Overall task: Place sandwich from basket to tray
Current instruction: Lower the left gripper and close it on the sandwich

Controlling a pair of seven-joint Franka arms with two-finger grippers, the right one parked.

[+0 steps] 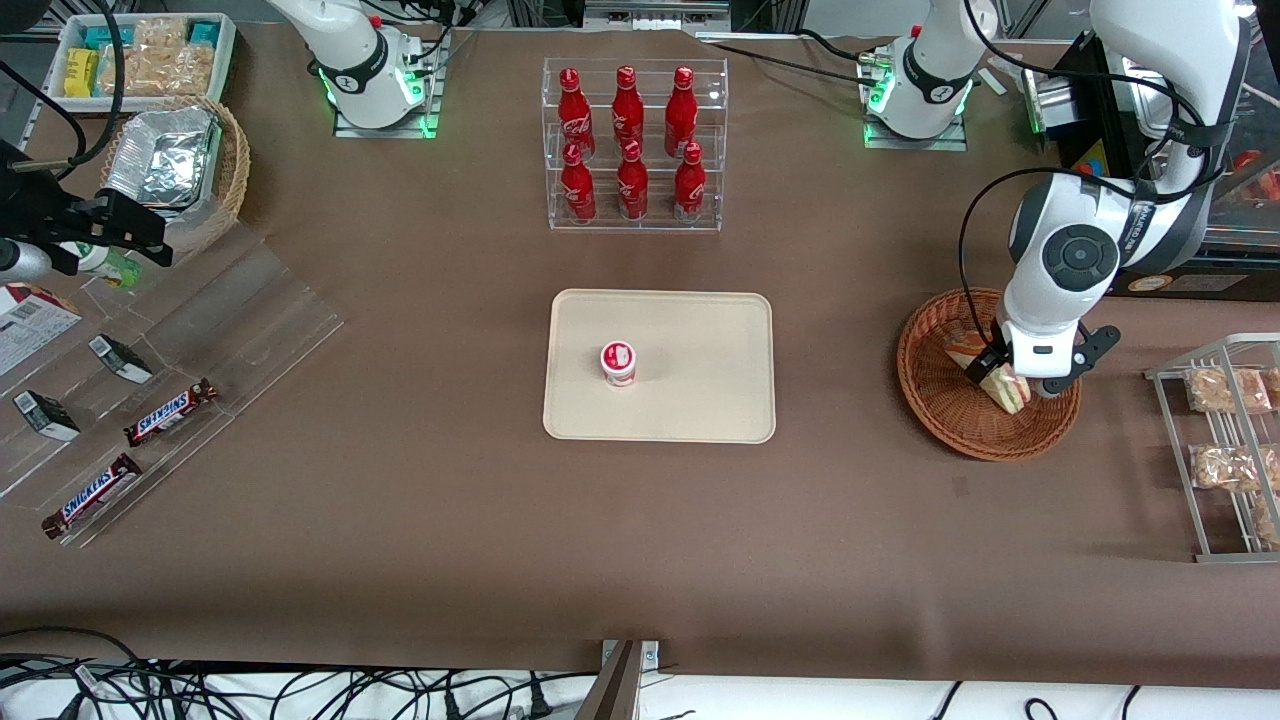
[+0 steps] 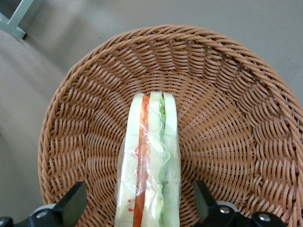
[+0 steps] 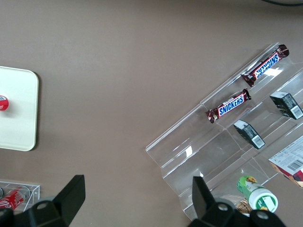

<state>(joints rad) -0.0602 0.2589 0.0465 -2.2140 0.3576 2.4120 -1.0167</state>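
Straddling wrapped sandwich in basket, hand spread wide

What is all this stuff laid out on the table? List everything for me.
sandwich: one, white bread with red and green layers, in the basket, between the tool's fingers
basket: one, reddish-brown wicker, toward the working arm's end
tray: one, cream, mid-table
small cup: one, white with red lid, on the tray
cola bottles: six, red, in a clear rack farther from the front camera than the tray
Snickers bars: two, brown, on clear steps toward the parked arm's end
tan basket: one, holding foil packs
wire rack: one, with bagged snacks
tool: one, black fingers open either side of the sandwich
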